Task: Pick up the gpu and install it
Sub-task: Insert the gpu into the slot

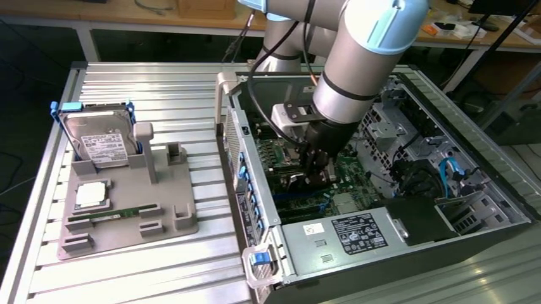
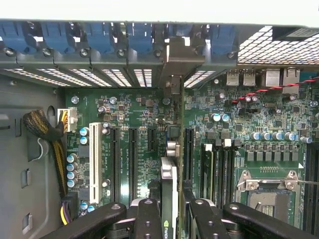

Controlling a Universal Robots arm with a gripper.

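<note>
A: The arm is deep inside the open case [image 1: 253,209], and the gripper [image 2: 168,215] has the gpu [image 2: 168,174]. The jaws are drawn in partway, with the black fingers [image 2: 148,216] pinching the card's upper edge from both sides.

B: So the pick-up is done. How about the install?

A: Well under way, I'd judge. The card stands on edge over the green motherboard [image 2: 129,109], running parallel with the long black slots [image 2: 132,159]. Its metal bracket end is up against the rear panel, by the blue clips [image 2: 99,37].

B: Is it seated?

A: Can't call that one. We're looking at it edge-on and the contacts are hidden, so it may be fully down or only resting at the slot.

B: Describe it for us.

A: It's a thin, flat, dark board with a silvery block along its spine. There are perforated steel covers behind it and shiny round capacitors all about. Outside the case, the grey plastic holder [image 1: 127,234] carries the hard drive [image 1: 97,142] and the narrow green memory stick [image 1: 114,217].
</note>
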